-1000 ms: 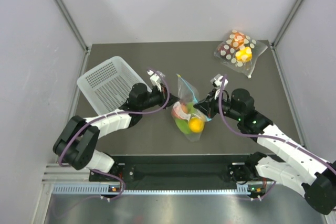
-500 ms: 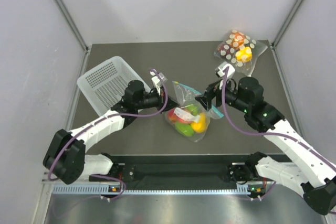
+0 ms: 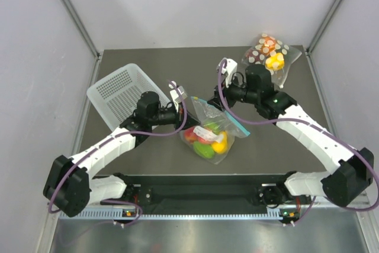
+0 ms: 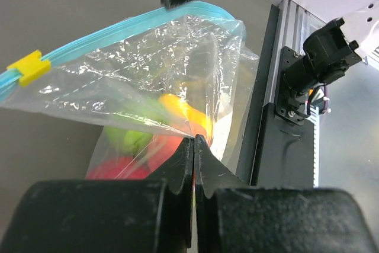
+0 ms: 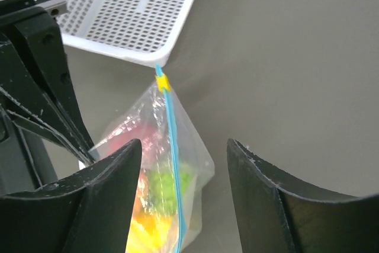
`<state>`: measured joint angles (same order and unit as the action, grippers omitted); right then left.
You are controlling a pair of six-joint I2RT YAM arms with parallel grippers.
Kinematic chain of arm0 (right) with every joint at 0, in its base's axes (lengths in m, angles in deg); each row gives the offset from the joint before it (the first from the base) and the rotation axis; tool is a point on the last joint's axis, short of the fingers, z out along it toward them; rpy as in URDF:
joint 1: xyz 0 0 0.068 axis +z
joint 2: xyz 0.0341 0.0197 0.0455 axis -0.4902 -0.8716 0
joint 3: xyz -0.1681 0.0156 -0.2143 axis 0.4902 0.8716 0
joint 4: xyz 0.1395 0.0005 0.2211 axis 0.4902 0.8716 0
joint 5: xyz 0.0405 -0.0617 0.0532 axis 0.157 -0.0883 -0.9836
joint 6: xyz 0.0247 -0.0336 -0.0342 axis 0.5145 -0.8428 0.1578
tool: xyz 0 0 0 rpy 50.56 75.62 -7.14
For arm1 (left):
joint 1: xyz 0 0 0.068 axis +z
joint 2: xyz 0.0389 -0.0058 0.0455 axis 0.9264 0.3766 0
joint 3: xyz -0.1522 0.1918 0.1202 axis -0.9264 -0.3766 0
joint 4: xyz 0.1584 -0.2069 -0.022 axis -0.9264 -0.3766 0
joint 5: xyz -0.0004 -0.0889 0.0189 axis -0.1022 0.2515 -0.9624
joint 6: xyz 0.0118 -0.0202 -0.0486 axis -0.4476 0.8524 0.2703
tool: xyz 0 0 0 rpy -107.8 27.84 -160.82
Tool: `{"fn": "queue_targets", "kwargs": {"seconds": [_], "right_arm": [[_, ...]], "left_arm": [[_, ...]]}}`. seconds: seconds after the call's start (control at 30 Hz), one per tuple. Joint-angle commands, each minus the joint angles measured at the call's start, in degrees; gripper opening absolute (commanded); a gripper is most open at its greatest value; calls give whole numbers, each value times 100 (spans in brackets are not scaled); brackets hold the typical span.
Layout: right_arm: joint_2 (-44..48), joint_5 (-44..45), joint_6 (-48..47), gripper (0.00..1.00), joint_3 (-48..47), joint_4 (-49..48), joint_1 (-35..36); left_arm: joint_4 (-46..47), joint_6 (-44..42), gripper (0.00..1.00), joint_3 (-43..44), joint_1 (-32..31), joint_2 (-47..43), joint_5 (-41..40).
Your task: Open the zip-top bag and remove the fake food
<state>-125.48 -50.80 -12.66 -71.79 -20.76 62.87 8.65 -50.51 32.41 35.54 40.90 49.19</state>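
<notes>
I see L gripper (image 4: 194, 145) pinched tight on zip-top bag (image 4: 148, 75) film | R gripper (image 5: 183, 152) spread wide, holding nothing, over teal zip strip (image 5: 170, 146) | bag mid-table, fake food (image 3: 207, 139) inside.

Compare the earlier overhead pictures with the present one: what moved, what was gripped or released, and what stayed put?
The right gripper came off the zip-top bag's right edge and swung to the far side. It now hangs open above the zip strip. The bag spread wider, with the fake food inside. The left gripper stayed pinched on the bag. The basket and polka-dot bag did not move.
</notes>
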Motion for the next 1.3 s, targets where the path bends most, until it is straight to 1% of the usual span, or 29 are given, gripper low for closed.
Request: {"fn": "queue_targets", "kwargs": {"seconds": [0.0, 0.1, 0.27, 0.33, 0.63, 0.77, 1.13, 1.27], "right_arm": [[-183, -774, -316, 59, -418, -156, -38], [-350, -968, -317, 58, -427, -306, -29], [-596, -1179, -273, 52, -514, -412, 75], [-658, -1171, -238, 50, -541, -508, 128], [-1062, -1048, -211, 50, -690, -667, 287], [-1273, -1048, -255, 49, -883, -606, 340], [-1686, -1048, -378, 47, -1051, -509, 498], [-1801, -1065, -387, 43, -1094, -456, 524]], "left_arm": [[82, -179, 0, -30, -18, -198, 224], [126, -188, 0, -65, -18, -198, 242], [117, -197, 0, -57, -18, -224, 259], [126, -197, 0, -48, -27, -224, 268], [152, -188, 0, -65, -27, -216, 356], [161, -188, 0, -65, -44, -224, 374], [179, -197, 0, -30, -53, -145, 391], [179, -197, 0, -12, -71, -128, 400]]}}
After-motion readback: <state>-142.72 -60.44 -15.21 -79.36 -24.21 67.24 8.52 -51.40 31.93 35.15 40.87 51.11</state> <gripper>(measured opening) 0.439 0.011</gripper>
